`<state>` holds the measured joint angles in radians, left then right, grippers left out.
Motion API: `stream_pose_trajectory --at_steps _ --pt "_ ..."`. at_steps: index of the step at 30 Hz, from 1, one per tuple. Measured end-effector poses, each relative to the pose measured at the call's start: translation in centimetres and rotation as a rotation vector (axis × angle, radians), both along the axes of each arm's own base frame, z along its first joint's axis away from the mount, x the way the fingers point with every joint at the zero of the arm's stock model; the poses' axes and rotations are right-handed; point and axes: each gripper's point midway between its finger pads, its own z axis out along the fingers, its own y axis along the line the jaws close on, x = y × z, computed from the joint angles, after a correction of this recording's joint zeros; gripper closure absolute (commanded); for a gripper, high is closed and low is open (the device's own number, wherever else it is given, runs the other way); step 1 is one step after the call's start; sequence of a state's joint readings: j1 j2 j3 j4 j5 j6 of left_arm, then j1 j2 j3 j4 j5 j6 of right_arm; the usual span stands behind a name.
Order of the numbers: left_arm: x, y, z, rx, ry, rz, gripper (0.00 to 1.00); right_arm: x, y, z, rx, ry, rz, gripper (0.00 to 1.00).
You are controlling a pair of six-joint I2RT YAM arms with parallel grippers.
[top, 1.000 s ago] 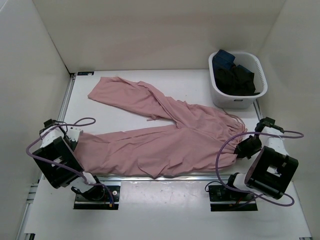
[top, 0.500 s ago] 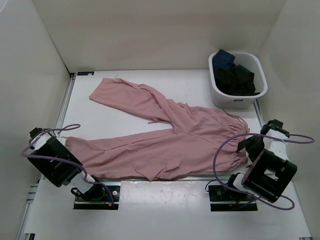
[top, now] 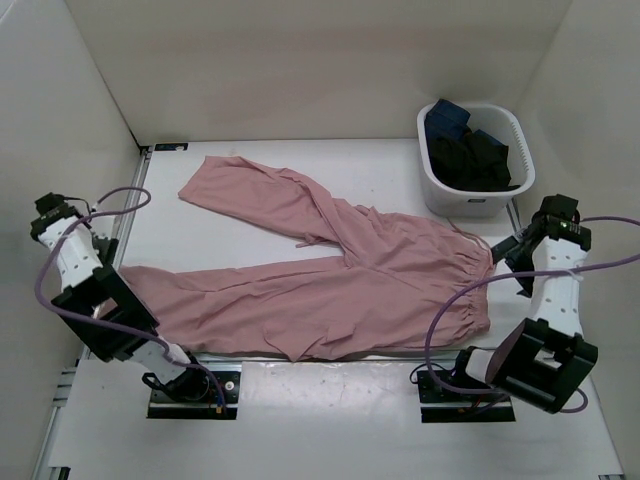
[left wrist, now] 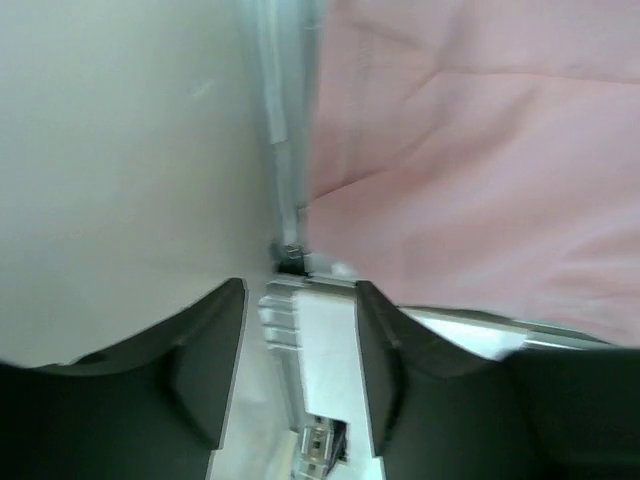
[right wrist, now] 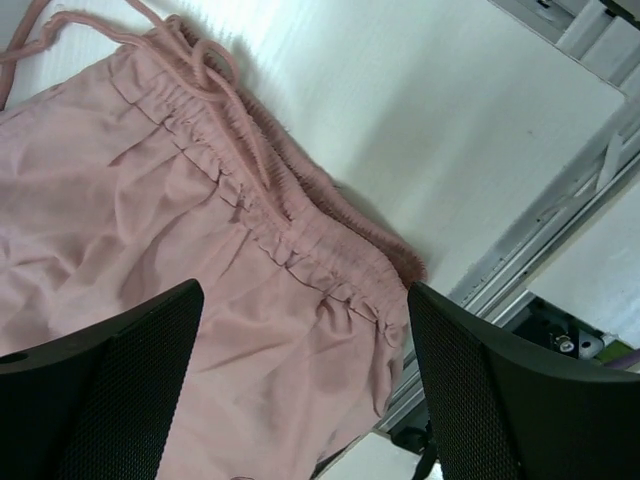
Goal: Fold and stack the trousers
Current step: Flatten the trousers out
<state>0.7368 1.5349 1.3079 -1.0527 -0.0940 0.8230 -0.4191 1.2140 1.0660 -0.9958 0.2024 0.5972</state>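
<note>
The dusty-pink trousers (top: pixel 330 290) lie spread flat on the white table. Their gathered waistband (top: pixel 478 290) is at the right; one leg runs left along the near edge and the other slants to the far left. My left gripper (top: pixel 50 212) is raised beside the near leg's cuff, open and empty. In the left wrist view my left gripper (left wrist: pixel 300 300) hangs over the table's rail, with the trousers (left wrist: pixel 470 150) to its right. My right gripper (top: pixel 517 256) hovers open just right of the waistband. In the right wrist view my right gripper (right wrist: pixel 305 300) frames the waistband (right wrist: pixel 290 230) and drawstring (right wrist: pixel 215 60) without touching them.
A white basket (top: pixel 440 185) holding dark clothes (top: pixel 475 155) stands at the far right corner. White walls close in the table on the left, back and right. A metal rail (left wrist: pixel 285 180) runs along the table's left edge, and another (right wrist: pixel 545 235) along its right side.
Both grippers opened and let go of the trousers, then rose and drew outward, left arm to the left wall, right arm to the right. The near leg now lies stretched out flat.
</note>
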Motion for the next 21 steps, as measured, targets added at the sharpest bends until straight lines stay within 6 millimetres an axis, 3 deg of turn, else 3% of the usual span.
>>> stream_pose_trajectory --at_steps 2,5,7,8,10,12,16,19,21 --pt "0.5 -0.7 -1.5 -0.044 0.046 -0.006 0.43 0.8 0.2 -0.1 0.007 0.008 0.017 0.13" --pt "-0.8 -0.9 -3.9 -0.121 0.127 0.035 0.39 2.1 0.8 -1.0 0.025 0.025 0.044 0.13" --pt "-0.8 -1.0 -4.2 -0.148 0.135 0.047 0.39 3.0 1.3 -1.9 0.048 0.038 0.06 0.13" --pt "0.2 -1.4 -3.9 -0.166 0.119 0.041 0.38 3.6 1.5 -2.5 0.061 0.044 0.071 0.13" --pt "4.9 -2.3 -2.4 -0.179 0.039 -0.019 0.37 4.9 2.1 -3.6 0.106 0.064 0.09 0.13" --pt "12.2 -4.2 -0.7 -0.179 -0.073 -0.123 0.35 6.8 2.1 -4.8 0.143 0.075 0.099 0.11" --pt "26.8 -10.9 0.7 -0.207 -0.274 -0.294 0.29 10.6 1.9 -6.6 0.173 0.092 0.121 0.1" --pt "33.8 -15.5 -1.1 -0.25 -0.367 -0.349 0.16 12.6 2.1 -7.4 0.179 0.091 0.141 0.1" --pt "35.3 -17.5 -3.7 -0.278 -0.367 -0.347 0.12 13.3 2.5 -8.1 0.187 0.1 0.147 0.1"
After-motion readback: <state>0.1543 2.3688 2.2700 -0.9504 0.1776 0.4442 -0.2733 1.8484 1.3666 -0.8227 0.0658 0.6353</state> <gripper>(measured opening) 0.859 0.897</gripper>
